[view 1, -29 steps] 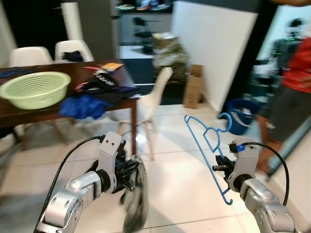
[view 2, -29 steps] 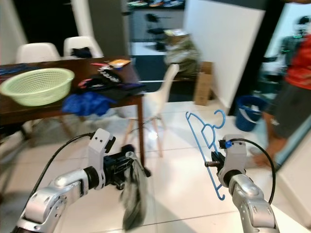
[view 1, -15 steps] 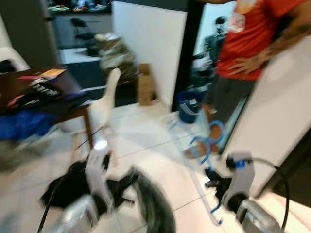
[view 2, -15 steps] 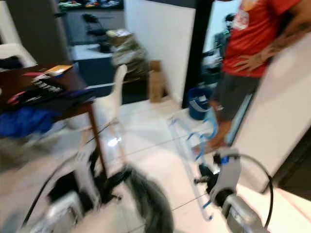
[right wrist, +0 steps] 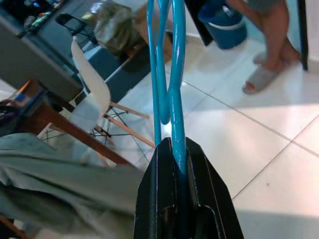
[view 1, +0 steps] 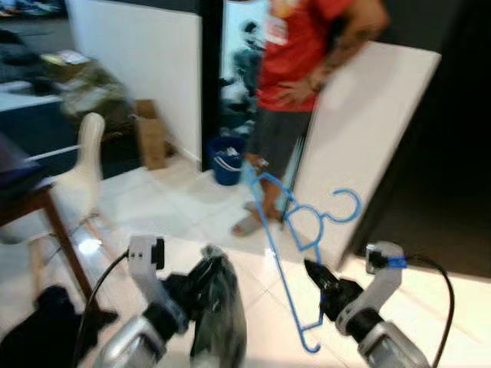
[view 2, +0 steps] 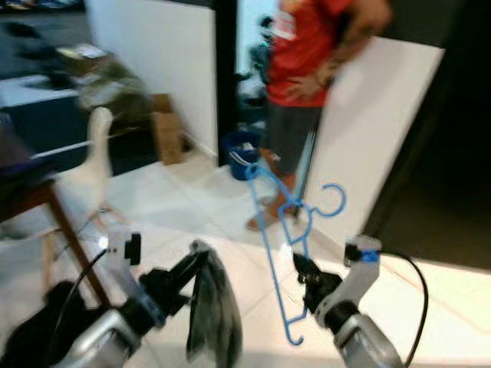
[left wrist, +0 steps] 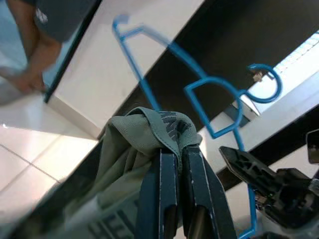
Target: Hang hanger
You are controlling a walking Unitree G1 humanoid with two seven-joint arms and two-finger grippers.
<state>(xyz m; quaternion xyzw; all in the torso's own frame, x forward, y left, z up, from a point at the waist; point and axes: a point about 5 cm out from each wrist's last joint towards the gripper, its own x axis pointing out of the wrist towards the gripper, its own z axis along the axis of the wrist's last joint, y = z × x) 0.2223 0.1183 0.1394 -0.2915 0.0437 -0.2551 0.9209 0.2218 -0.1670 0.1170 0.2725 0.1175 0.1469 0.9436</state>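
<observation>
A blue plastic hanger stands upright in front of me, its hook pointing right. My right gripper is shut on its lower bar; the right wrist view shows the hanger clamped between the black fingers. My left gripper is shut on a grey-green garment that hangs limp below it. In the left wrist view the garment is bunched over the fingertips, with the hanger just beyond.
A person in a red shirt and dark shorts stands close ahead by a white panel. A blue bucket sits behind. A white chair and dark table edge are at left. Tiled floor lies between.
The camera has swung right: the table and green basket slid out left, and the person and white panel came to the centre. Both grippers keep their holds on garment and hanger.
</observation>
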